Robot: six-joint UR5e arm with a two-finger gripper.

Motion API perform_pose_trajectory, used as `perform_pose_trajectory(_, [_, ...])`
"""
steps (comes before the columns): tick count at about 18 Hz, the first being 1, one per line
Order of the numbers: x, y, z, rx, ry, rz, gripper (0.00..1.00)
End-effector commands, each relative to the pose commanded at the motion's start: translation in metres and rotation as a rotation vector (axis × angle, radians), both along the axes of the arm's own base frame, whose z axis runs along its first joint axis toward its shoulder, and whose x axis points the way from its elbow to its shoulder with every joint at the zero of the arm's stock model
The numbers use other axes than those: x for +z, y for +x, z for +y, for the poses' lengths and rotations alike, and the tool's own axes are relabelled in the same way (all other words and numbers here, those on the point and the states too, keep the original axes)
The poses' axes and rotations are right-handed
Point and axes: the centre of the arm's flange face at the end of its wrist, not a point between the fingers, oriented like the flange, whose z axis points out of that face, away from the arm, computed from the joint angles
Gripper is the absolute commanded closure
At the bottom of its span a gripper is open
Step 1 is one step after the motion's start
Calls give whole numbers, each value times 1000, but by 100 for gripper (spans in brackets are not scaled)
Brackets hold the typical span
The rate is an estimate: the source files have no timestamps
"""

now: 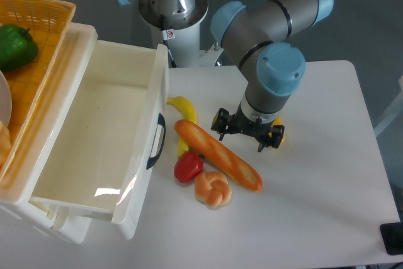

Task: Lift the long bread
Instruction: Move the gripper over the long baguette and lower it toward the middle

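Note:
The long bread (218, 155), a glossy orange-brown baguette with pale slashes, lies diagonally on the white table (327, 174). It runs from beside the drawer handle down to the right. My gripper (241, 134) hangs just above and to the right of the bread's middle. Its dark fingers (220, 123) are spread apart with nothing between them. The gripper stands open and does not touch the bread.
A yellow banana (184, 110) lies behind the bread. A red pepper (188, 166) and a knotted bun (213, 188) touch its near side. An open white drawer (101, 137) stands at the left, with a wicker basket (44, 23) holding a green pepper (16, 45). A small yellow object (277, 133) sits behind the gripper.

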Motion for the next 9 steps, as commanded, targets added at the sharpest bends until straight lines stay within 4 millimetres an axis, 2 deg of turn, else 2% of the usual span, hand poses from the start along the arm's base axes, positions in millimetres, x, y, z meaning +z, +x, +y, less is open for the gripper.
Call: perform_pose_trajectory(9, [-57,10,-2,136,-36,-37,0])
